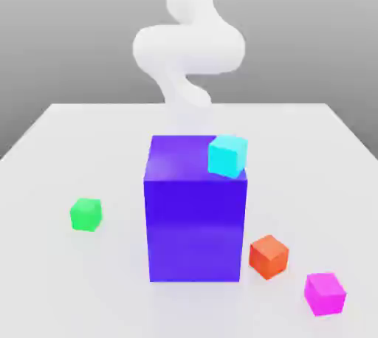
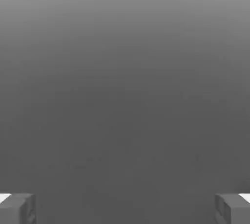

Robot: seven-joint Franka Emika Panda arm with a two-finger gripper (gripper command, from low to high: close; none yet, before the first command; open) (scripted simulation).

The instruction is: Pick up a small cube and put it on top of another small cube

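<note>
The small magenta-pink cube (image 1: 325, 294) lies on the white table (image 1: 66, 152) at the front of the exterior view's right. Close to it, towards the left, sits an orange-red cube (image 1: 269, 256). A green cube (image 1: 86, 214) rests on the exterior view's left. A cyan cube (image 1: 227, 156) shows at the top right corner of the big blue-violet block (image 1: 194, 218). In the hand view my gripper (image 2: 125, 208) is open, its fingertips (image 2: 17, 208) far apart with nothing between them, facing plain grey background.
The white arm (image 1: 188, 49) rises behind the big block at the table's far side. The tall blue-violet block stands in the table's middle, between the green cube and the two cubes on the exterior view's right.
</note>
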